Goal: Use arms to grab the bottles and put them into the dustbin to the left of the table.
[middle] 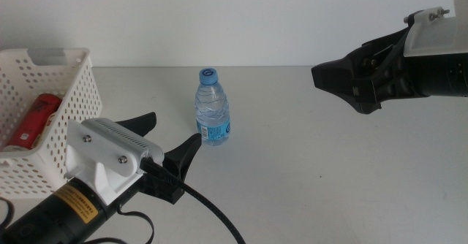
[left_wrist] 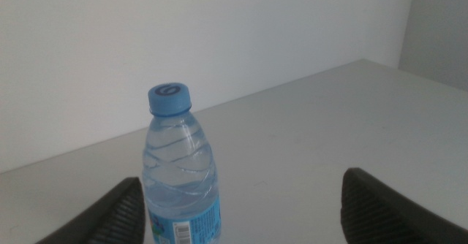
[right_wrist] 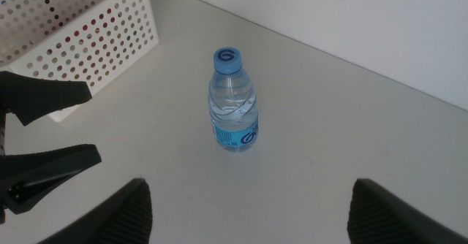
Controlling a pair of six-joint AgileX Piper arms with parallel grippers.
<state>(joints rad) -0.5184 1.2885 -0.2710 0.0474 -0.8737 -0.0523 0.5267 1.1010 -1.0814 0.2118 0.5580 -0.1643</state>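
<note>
While the small clear water bottle (middle: 212,107) stands upright on the grey desk (middle: 314,171), to the right of the white perforated dustbin (middle: 44,120), the left end effector (middle: 170,138) sits just short of it with its dark jaws spread wide and nothing between them. From the left wrist view the bottle lies off toward one jaw, so the approach should shift sideways to centre it before closing low around the body, above the blue label. A red soda can (middle: 35,120) already lies in the dustbin. The right end effector (middle: 338,83) waits well apart on the right, raised, jaws wide in its wrist view, empty.
</note>
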